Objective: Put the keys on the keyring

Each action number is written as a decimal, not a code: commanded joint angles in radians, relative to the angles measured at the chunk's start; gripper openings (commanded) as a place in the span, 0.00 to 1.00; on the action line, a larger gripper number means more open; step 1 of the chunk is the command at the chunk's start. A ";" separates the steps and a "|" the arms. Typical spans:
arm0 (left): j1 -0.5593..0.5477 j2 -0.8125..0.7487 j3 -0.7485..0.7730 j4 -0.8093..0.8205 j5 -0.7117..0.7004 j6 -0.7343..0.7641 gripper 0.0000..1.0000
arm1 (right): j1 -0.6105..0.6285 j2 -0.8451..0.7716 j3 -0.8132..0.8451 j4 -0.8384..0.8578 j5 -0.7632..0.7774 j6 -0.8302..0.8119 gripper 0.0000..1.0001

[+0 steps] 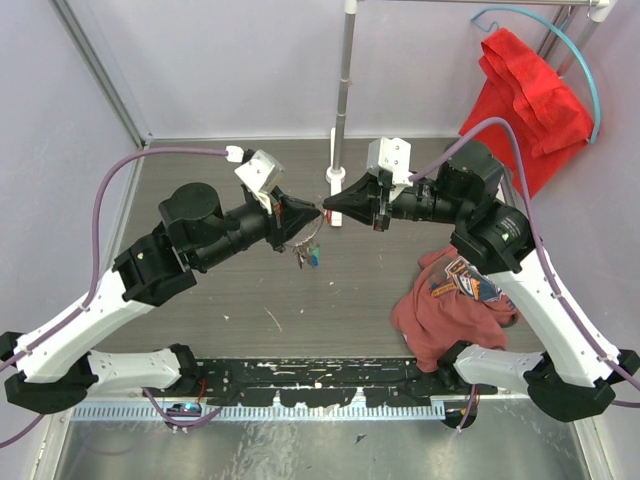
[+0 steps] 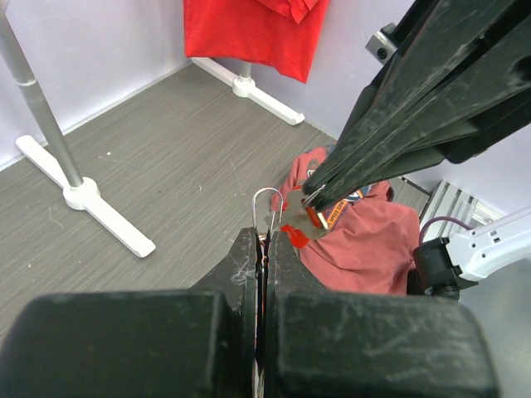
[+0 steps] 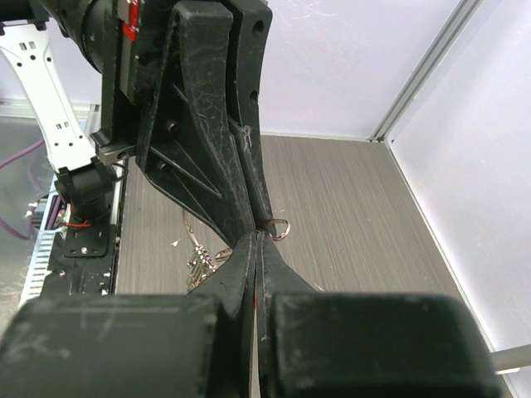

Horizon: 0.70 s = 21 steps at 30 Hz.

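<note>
Wire keyring [image 2: 266, 201], pinched in the left jaws, meets the right jaws' pinched red key [image 2: 299, 225], seemingly for threading.

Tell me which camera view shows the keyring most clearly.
The left wrist view: the keyring rises as a clear wire loop from the shut left tool. The right wrist view shows only a small bit; the top view shows it tiny and thin.
</note>
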<state>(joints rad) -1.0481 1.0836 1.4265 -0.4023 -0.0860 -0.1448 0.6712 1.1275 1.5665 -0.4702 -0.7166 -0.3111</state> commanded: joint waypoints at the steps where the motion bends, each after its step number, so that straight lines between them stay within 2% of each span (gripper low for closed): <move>1: -0.003 0.001 0.037 0.072 0.011 -0.018 0.00 | -0.003 0.003 0.003 0.067 -0.023 0.009 0.01; 21: -0.004 0.002 0.037 0.083 0.022 -0.032 0.00 | 0.016 0.010 -0.013 0.077 0.018 0.000 0.01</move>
<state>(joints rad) -1.0481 1.0924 1.4269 -0.3855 -0.0757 -0.1631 0.6758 1.1397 1.5536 -0.4412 -0.7113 -0.3088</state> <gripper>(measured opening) 0.027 0.033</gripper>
